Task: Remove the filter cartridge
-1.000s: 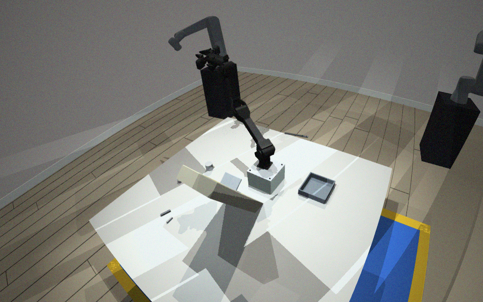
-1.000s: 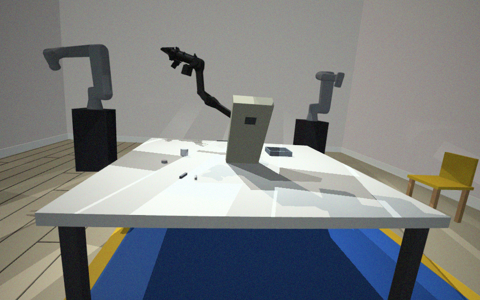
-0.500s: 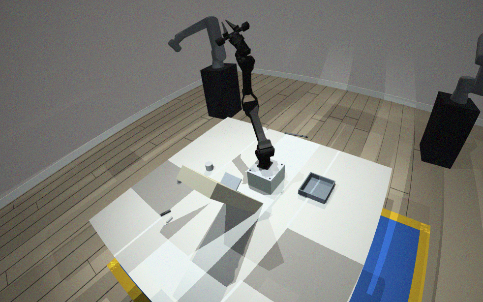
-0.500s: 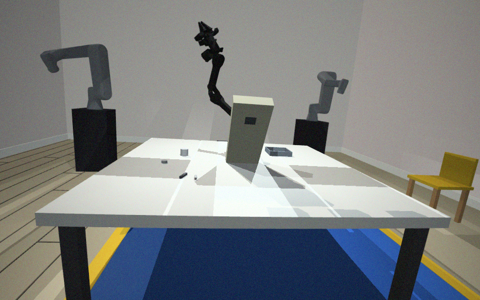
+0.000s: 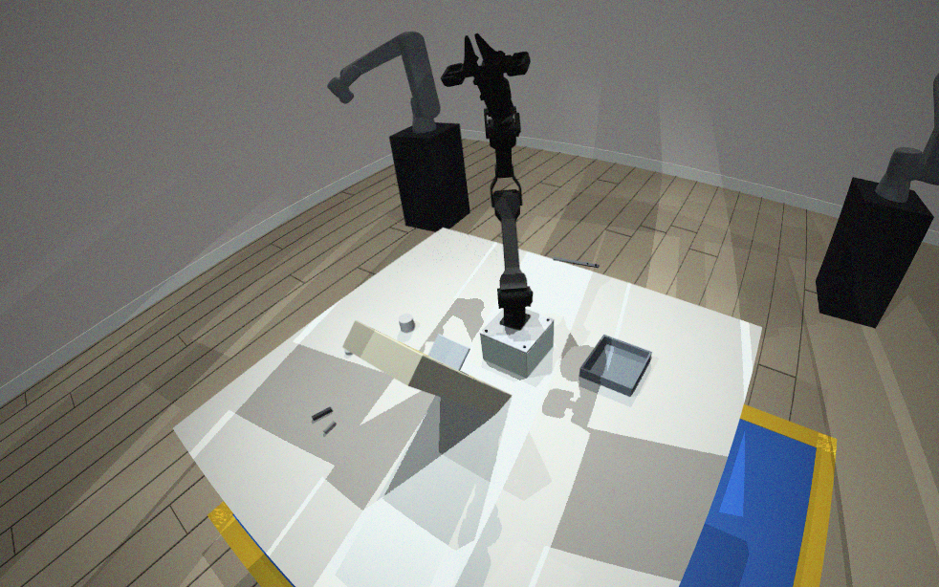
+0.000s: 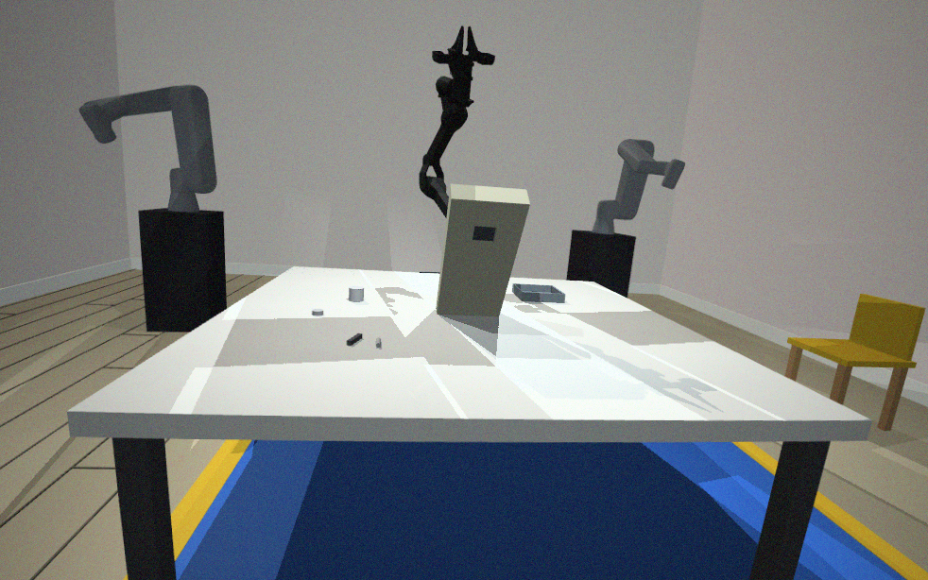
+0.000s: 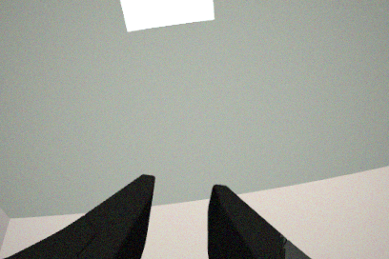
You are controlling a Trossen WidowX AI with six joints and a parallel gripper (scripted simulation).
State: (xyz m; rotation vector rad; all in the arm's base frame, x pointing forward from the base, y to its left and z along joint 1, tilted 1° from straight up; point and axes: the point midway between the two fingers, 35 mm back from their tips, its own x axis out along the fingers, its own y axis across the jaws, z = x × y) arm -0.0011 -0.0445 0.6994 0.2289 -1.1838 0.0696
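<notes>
The gripper (image 5: 472,35) (image 6: 465,27) (image 7: 183,181) points upward, high above the table and far from the panel and tray. Its fingers stand partly apart with a gap and nothing between them. The service panel (image 5: 385,356) (image 6: 478,273) is a beige slab leaning on the table, its back towards the exterior camera, with a dark square on it. Its front face is hidden, so the cartridge's seat and slots cannot be seen. The tray (image 5: 604,383) (image 6: 540,298) is grey, open and shows no object inside.
The arm's base box (image 5: 504,357) stands between panel and tray. A pale grey cylinder (image 5: 405,322) (image 6: 355,294) and a small disc (image 6: 317,312) lie beside the panel. A dark bar (image 5: 321,414) (image 6: 354,338) and a small pin (image 5: 329,427) (image 6: 378,343) lie farther forward.
</notes>
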